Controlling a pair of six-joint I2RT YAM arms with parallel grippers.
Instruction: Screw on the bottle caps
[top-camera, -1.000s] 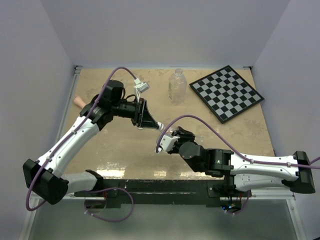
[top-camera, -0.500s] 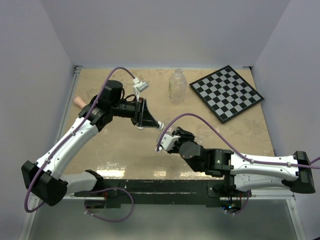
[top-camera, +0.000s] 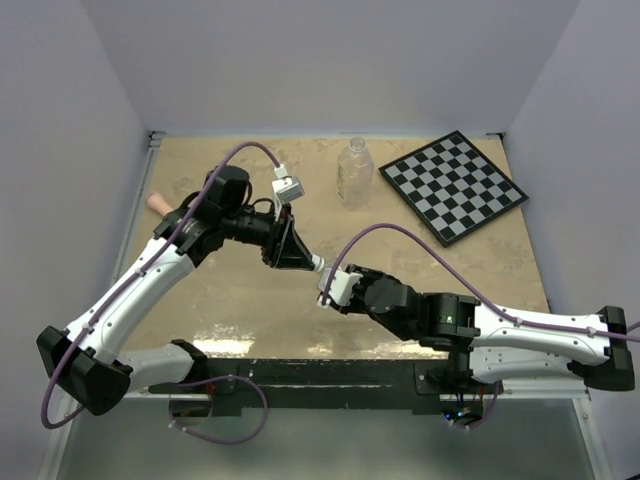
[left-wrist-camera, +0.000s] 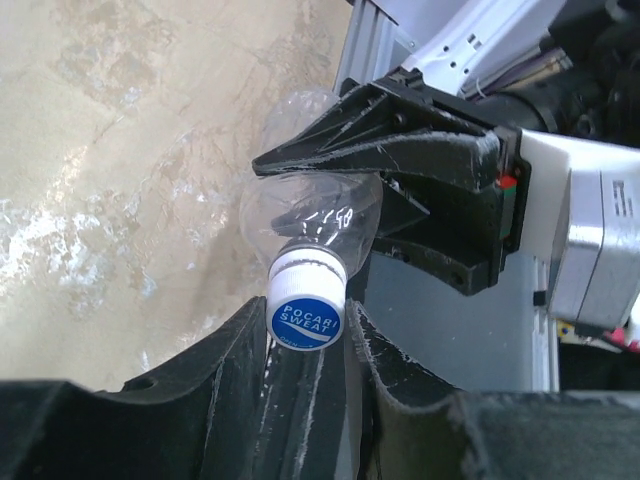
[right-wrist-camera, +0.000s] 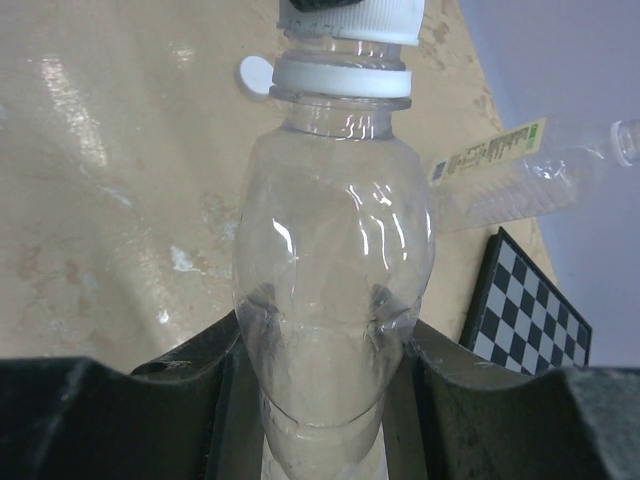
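The left fingers (left-wrist-camera: 225, 370) are clamped on the blue cap (left-wrist-camera: 306, 320), seated on the small bottle (right-wrist-camera: 335, 280) that the right fingers (right-wrist-camera: 190, 370) squeeze above the counter (right-wrist-camera: 120, 180). The turn calls for the cap square to the neck and the bottle held firm.

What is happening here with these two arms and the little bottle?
The right pincer is shut on the small clear plastic bottle, held between the arms. The left pincer grips the small round blue-topped plastic cap, which sits on that bottle's neck; how far it is screwed down I cannot tell. The tall clear plastic bottle stands at the far side, and the round white plastic cap lies loose on the table.
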